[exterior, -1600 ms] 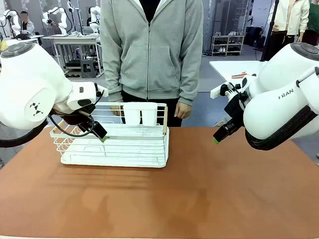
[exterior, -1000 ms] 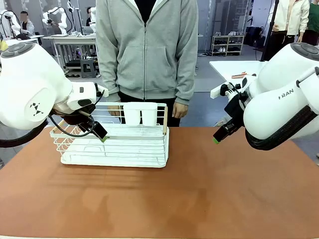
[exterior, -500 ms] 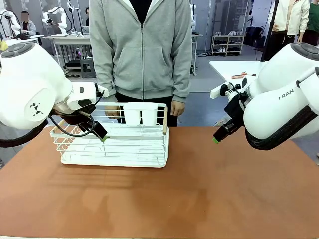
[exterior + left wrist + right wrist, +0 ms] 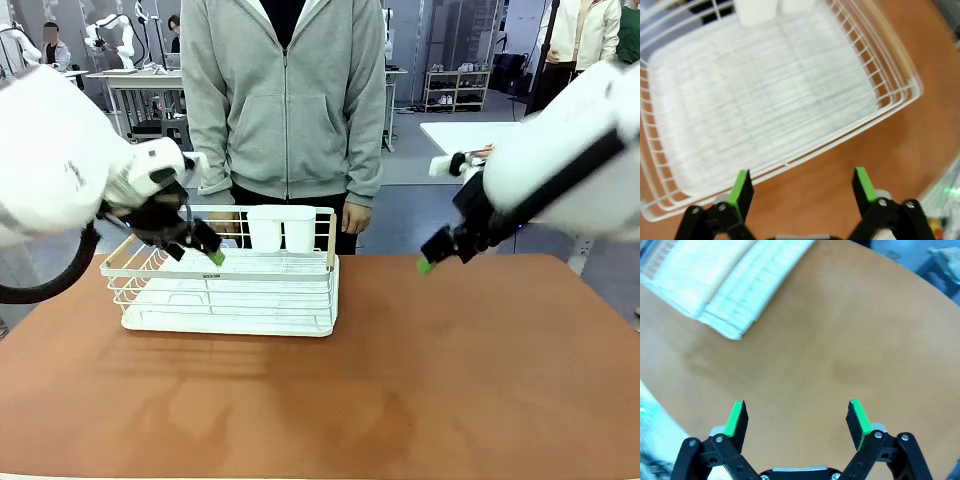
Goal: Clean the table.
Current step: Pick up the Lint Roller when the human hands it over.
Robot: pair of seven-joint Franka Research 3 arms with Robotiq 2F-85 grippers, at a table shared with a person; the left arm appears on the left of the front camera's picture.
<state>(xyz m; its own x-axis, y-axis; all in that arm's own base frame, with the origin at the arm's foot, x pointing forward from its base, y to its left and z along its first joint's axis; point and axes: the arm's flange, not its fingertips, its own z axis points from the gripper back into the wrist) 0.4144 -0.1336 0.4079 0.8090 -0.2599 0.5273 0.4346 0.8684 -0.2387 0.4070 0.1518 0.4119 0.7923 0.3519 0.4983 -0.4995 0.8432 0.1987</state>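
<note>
The reddish-brown table (image 4: 400,380) carries a white wire dish rack (image 4: 230,300) on its far left part. The left gripper (image 4: 801,181) hangs above the rack, jaws wide apart, holding nothing. The right gripper (image 4: 797,416), well right of the rack, is also spread and empty. Two white cups (image 4: 282,228), perhaps fixed holders, stand at the rack's far side, and a person (image 4: 285,100) stands behind it.

White wire rack (image 4: 232,321) holding two white cups (image 4: 266,229), person (image 4: 285,100) behind
</note>
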